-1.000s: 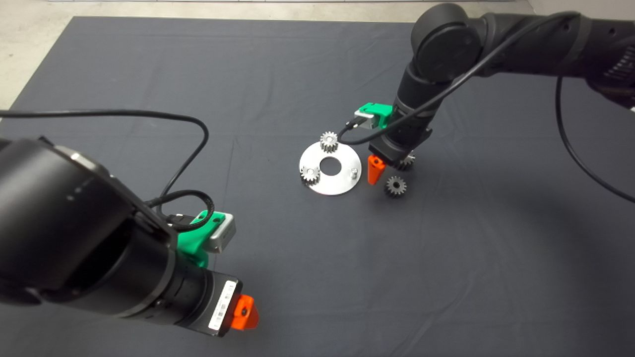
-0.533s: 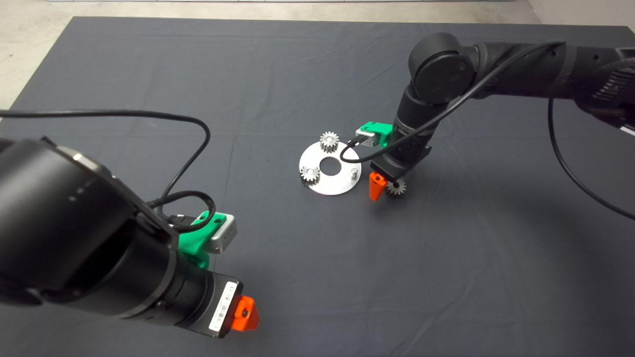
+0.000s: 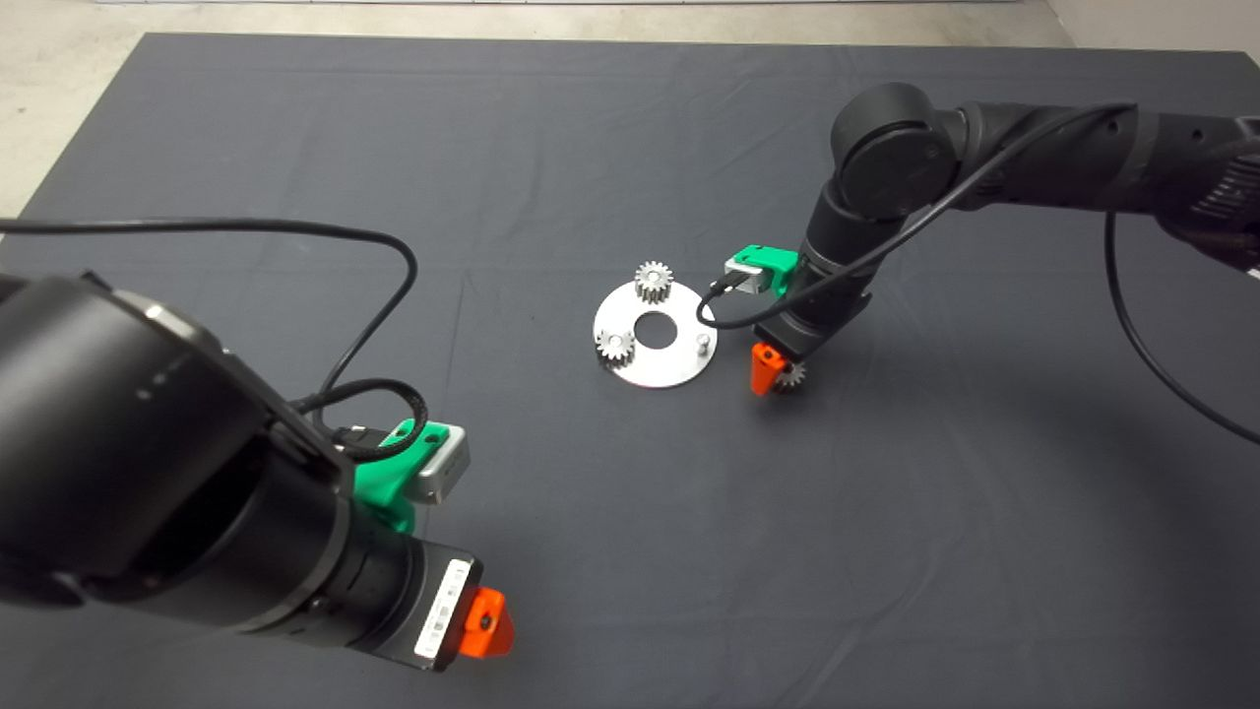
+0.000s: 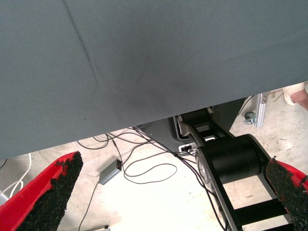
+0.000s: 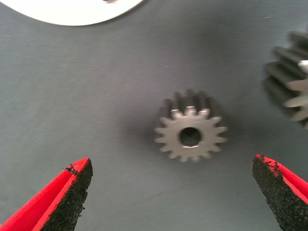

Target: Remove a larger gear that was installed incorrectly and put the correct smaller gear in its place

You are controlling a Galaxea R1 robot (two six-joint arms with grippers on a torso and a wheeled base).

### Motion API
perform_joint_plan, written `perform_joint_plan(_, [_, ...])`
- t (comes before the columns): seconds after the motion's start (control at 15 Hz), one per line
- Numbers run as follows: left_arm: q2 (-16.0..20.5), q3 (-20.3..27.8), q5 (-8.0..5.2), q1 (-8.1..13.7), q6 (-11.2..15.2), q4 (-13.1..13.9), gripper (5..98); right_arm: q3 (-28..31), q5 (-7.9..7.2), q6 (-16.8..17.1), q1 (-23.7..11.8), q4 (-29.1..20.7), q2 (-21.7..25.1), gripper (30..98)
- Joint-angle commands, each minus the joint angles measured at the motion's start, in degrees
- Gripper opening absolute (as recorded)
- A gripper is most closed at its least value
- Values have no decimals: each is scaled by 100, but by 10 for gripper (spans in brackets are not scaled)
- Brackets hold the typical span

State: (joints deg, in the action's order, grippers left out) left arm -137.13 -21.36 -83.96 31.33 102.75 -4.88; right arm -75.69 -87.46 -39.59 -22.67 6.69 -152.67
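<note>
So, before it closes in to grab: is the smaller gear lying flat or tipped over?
Flat. The smaller gear rests on the mat, centre hole facing up, between the right gripper's open fingers.

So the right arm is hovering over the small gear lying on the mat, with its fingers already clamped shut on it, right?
Not clamped. The right wrist view shows the right gripper with its fingers spread wide open, the small gear lying free on the mat between them, untouched. The rest holds: that arm hovers over the gear.
</note>
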Motion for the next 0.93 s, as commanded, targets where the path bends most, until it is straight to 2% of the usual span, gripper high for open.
perform_joint_plan(0.0, [-3, 98, -15, 72, 21, 101, 982, 47, -676, 118, 12, 385, 119, 878])
perform_joint_plan(0.33, [-2, 98, -15, 67, 17, 101, 982, 47, -668, 118, 289, 553, 154, 878])
perform_joint_plan(0.87, [15, 98, -15, 67, 25, 101, 982, 56, -668, 109, 316, 807, 145, 878])
